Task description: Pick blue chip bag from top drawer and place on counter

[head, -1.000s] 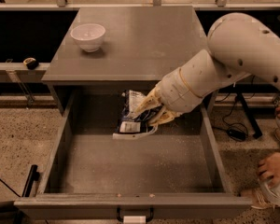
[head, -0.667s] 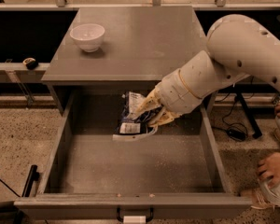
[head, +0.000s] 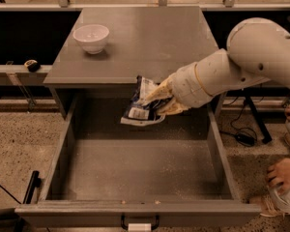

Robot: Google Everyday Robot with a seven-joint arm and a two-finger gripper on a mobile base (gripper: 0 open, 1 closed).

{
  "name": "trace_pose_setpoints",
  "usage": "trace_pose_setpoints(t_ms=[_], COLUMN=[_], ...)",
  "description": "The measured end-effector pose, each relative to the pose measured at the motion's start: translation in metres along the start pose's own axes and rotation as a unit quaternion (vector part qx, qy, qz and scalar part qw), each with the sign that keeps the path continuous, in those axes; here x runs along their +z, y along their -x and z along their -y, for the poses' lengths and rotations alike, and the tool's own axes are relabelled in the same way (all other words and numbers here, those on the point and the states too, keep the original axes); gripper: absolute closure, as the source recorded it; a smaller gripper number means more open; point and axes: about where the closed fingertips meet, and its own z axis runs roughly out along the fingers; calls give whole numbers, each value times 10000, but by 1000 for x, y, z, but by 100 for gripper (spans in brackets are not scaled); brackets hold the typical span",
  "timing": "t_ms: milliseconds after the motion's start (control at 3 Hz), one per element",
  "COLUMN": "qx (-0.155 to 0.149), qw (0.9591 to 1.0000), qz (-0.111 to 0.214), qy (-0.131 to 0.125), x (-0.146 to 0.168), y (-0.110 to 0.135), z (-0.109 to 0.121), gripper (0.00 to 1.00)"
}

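Above top drawer, rear: tool clamped on blue chip bag, held aloft; white bowl on worktop.

Speckled stone floor — dark recess under a pale rail.

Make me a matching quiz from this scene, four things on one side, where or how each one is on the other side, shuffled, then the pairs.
1 blue chip bag
2 white bowl
3 top drawer
4 hand

A pulled open below the counter
B shut on the bag, over the drawer's back
C standing on the counter
D crumpled, held off the drawer floor

Pairs: 1-D, 2-C, 3-A, 4-B
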Motion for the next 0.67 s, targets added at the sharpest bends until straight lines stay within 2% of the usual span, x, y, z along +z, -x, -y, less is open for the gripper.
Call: trace_pose_setpoints(t_ms=[333,667], qx=[-256,-429], qw=[9980,9943], qz=[-15,-142], qy=[-577,-964], x=[-16,-33], y=[-37,-77], z=[25,59], gripper=[100,100])
